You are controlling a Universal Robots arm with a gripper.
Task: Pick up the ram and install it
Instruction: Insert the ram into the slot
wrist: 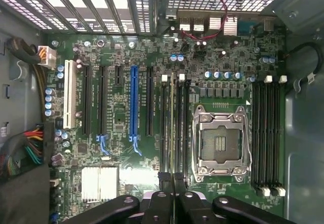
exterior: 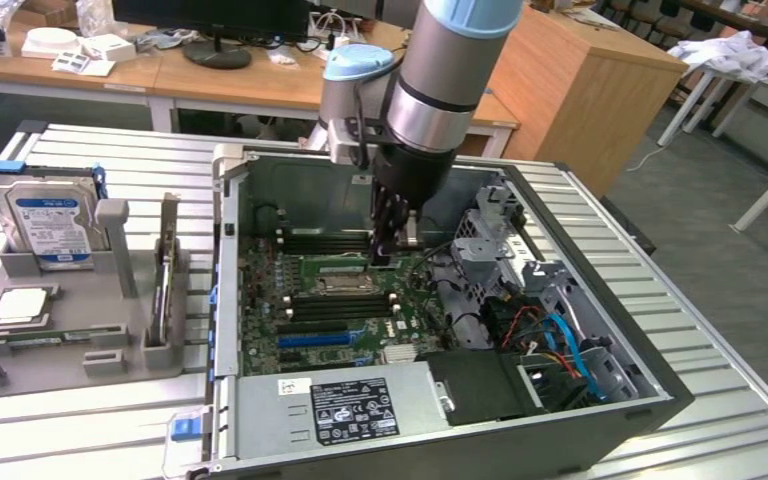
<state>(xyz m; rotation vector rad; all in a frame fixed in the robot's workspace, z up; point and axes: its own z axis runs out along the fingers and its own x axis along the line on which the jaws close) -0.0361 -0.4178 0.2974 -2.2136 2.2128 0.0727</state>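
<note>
On worktop, exterior view's left: grey tray with hard drive standing upright and CPU lying flat.

Centre: open case with motherboard facing up and power supply at the near edge. Arm reaching down into it. Hand low over the board, just beside the empty socket.

Wrist view: hand clenched on ram, fingers pressed to either face. Ram seen edge-on as a thin line, running along the slots between the expansion connectors and the socket. Cannot tell whether touching a slot or hanging just above. Second bank of slots beyond the socket, empty.

Exterior view's right: cables, blue and orange, bundled by the drive bay, well apart from the hand.

Step in hand, by judgement: pick-up done, installing under way, stick lined up lengthwise with its slot. Seating calls for the edge square in the groove, notch matched, end latches free, and even downward pressure. Risk: tilt or offset to a neighbouring slot.
</note>
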